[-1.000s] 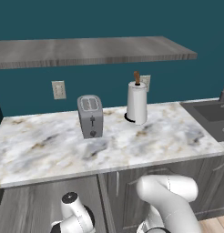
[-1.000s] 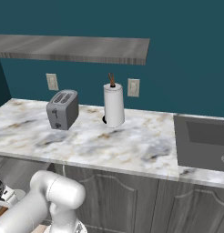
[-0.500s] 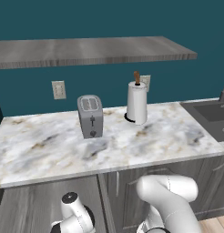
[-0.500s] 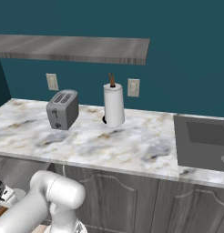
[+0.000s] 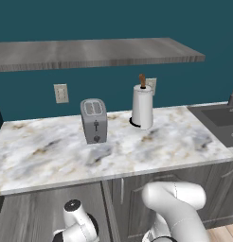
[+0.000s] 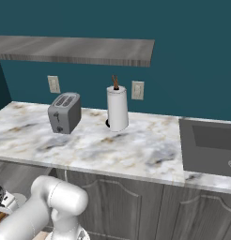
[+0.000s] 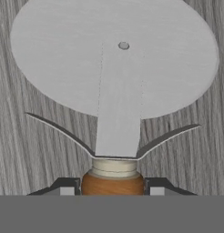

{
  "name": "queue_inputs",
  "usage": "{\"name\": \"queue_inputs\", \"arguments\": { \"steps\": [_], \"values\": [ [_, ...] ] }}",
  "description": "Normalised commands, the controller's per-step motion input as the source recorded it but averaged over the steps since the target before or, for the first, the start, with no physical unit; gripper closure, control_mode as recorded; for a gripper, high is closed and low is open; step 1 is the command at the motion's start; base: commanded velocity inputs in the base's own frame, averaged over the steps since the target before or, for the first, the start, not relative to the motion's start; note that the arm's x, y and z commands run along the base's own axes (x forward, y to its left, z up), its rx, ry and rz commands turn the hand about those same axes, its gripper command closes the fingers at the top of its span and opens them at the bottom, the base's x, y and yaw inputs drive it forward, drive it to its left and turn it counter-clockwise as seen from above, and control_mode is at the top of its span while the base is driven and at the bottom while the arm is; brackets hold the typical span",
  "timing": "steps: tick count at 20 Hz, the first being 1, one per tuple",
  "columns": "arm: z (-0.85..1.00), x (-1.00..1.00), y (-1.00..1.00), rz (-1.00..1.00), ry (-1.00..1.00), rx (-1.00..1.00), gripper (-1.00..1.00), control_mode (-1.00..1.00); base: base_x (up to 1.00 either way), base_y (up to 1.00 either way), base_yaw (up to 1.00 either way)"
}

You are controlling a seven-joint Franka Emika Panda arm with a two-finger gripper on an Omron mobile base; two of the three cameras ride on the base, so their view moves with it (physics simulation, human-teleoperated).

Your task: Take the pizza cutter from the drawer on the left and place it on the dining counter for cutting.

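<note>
Centrally in the hand view, the pizza cutter [image 7: 114, 82] lies flat on a grey wood-grain surface, its round blade toward the top and its brown handle end at the bottom. Flanking that handle, the gripper [image 7: 112, 187] stands with one dark fingertip [image 7: 66, 186] on each side; whether they press it cannot be told. Beyond, the base views show a marble counter [image 5: 52, 156] bearing a toaster [image 5: 94, 120] and a paper towel holder [image 5: 142, 107], with a sink [image 6: 211, 143] at right.

We get flat, even rendered light in all views, no glare or blur. No distinct shadows fall beside the toaster [image 5: 94, 120] or under the shelf [image 5: 90, 52] above it. The close-up hand view looks crisp.
</note>
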Motion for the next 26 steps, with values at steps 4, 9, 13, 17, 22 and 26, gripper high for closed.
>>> {"name": "queue_inputs", "arguments": {
  "steps": [4, 9, 13, 17, 22, 26],
  "values": [
    [0.00, 0.00, 0.00, 0.00, 0.00, 0.00, 1.00, -1.00, 0.00, 0.00, 0.00],
    [0.09, 0.01, 0.00, 0.00, 0.00, 0.00, 1.00, -1.00, 0.00, 0.00, 0.00],
    [0.69, -0.05, 0.00, 0.00, -0.03, 0.00, 1.00, -1.00, 0.00, 0.00, 0.00],
    [1.00, 0.00, 0.00, 0.00, 0.00, 0.00, 1.00, -1.00, 0.00, 0.00, 0.00],
    [0.99, -0.17, 0.00, 0.00, 0.00, 0.00, 1.00, -1.00, 0.00, 0.00, 0.00],
    [0.87, -0.24, 0.00, 0.00, -0.01, 0.00, 1.00, -1.00, 0.00, 0.00, 0.00]
  ]
}}
